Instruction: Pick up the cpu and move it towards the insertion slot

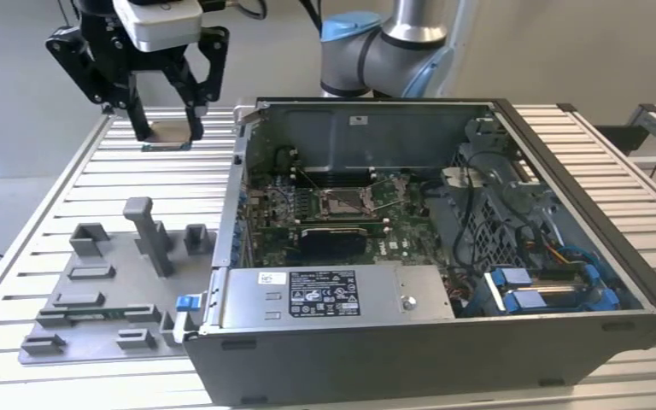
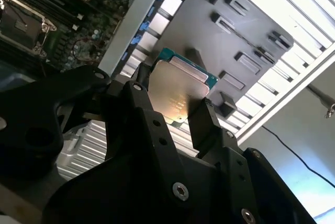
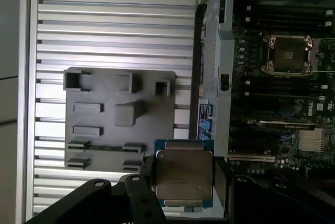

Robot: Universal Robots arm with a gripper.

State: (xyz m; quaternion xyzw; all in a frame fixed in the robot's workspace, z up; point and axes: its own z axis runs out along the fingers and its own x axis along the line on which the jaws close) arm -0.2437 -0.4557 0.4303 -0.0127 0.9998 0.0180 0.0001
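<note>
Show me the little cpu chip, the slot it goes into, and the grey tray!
cpu (image 3: 183, 177): first wrist view, middle of its silvery face.
insertion slot (image 1: 340, 202): exterior view, its dark centre.
grey tray (image 3: 157, 124): first wrist view, a bare flat part.

The cpu (image 1: 171, 132), a thin silver-faced square with a green rim, hangs flat in mid-air, well apart at ten o'clock from the insertion slot (image 1: 340, 201), a metal-framed dark socket.
</note>
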